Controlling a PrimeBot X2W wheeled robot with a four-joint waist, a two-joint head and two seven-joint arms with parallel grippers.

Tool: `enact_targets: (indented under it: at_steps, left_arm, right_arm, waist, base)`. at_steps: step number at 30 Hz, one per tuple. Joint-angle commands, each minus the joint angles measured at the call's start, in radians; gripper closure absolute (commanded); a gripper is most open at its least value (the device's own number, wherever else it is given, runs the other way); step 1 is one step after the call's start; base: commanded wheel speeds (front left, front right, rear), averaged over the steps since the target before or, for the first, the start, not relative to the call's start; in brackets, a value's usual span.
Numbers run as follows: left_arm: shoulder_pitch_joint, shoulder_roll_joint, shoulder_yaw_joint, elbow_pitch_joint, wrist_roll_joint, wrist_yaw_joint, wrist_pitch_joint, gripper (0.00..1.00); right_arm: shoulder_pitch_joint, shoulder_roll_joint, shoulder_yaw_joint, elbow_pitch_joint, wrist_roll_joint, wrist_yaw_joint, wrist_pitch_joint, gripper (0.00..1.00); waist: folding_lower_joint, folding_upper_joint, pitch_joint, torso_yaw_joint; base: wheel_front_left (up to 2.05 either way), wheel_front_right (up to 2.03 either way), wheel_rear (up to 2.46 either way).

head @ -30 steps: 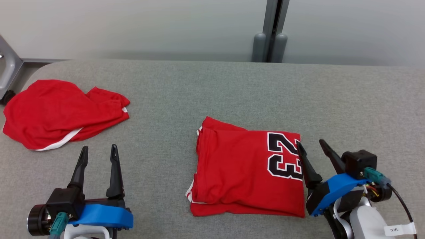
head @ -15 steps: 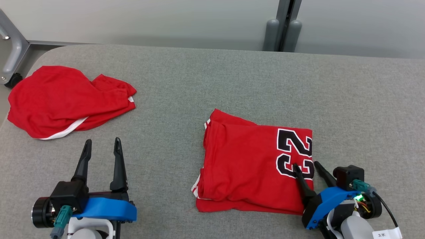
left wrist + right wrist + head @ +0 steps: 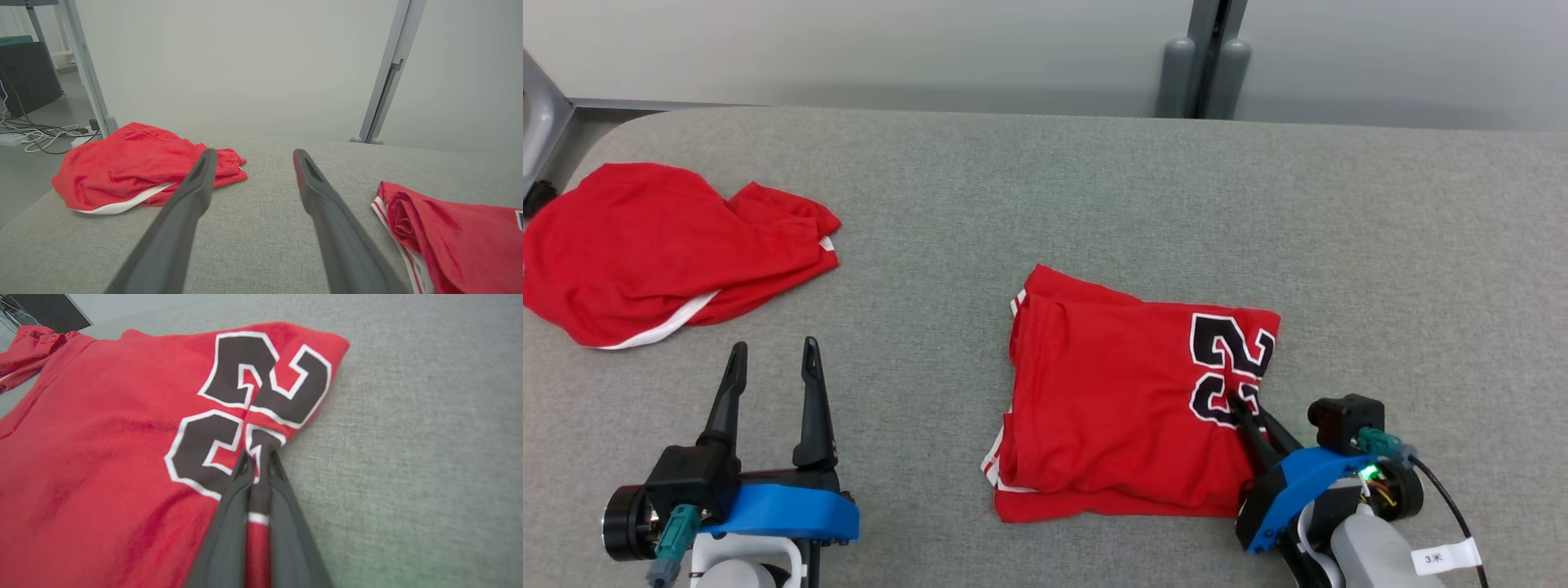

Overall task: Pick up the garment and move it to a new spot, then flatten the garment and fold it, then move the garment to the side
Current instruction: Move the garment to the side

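Right gripper (image 3: 1250, 412) has shut on the jersey (image 3: 1111, 408) since half a sec. ago, when its fingers stood apart astride the cloth's right edge. The head cam has also shifted a little, so the small slide of the whole scene is no move of the cloth.

Grey table (image 3: 1094, 188) carries two red items. The jersey lies centre-right, near the front edge, as a rough rectangle of several layers, w/ white trim showing at its left and the black number (image 3: 1229, 367) at its right. By the look of it, the pick-up, flattening and folding are done, and what's left is the last leg: shifting the bundle to the side. Nothing has lifted yet, and the cloth lies flat on the table apart from the pinch. A second garment, a loose red heap (image 3: 662, 253), sits well apart at far left.

Right arm comes in low from the front-right corner, fingers angled up and to the left. The wrist cam shows them closed tight on a gathered tuck of the lower digit, a strip of cloth running back between them. Left gripper (image 3: 772, 347) hovers over bare table at front left, fingers spread wide and holding nothing, pointing toward the gap between heap and jersey.
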Motion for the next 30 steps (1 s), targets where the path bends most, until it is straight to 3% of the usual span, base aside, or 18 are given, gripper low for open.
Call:
enact_targets:
  at_steps: [1, 11, 19, 30]
  left_arm:
    - [-0.007, 0.007, 0.005, -0.001, -0.007, 0.006, -0.008, 0.0]
    - [-0.068, -0.002, 0.005, -0.026, 0.001, 0.008, -0.021, 0.0]
    - [-0.143, 0.019, 0.012, -0.058, 0.021, 0.01, -0.025, 0.0]
    - [-0.232, 0.045, 0.0, -0.09, 0.042, 0.009, -0.012, 0.0]
  right_arm:
    - [-0.029, -0.004, -0.01, 0.005, -0.017, 0.0, -0.007, 1.0]
    - [-0.113, -0.135, -0.098, -0.062, -0.065, 0.0, -0.011, 1.0]
    - [-0.081, -0.262, -0.178, -0.188, -0.04, 0.0, 0.004, 1.0]
    - [-0.159, -0.299, -0.221, -0.339, -0.057, 0.0, 0.035, 1.0]
  waist:
    - [0.0, 0.0, 0.007, -0.01]
    - [0.0, 0.0, 0.086, -0.102]
    - [0.0, 0.0, 0.182, -0.193]
    - [0.0, 0.0, 0.281, -0.227]
  base:
    - [0.0, 0.0, 0.0]
    - [0.0, 0.0, 0.0]
    - [0.0, 0.0, 0.0]
    - [0.0, 0.0, 0.0]
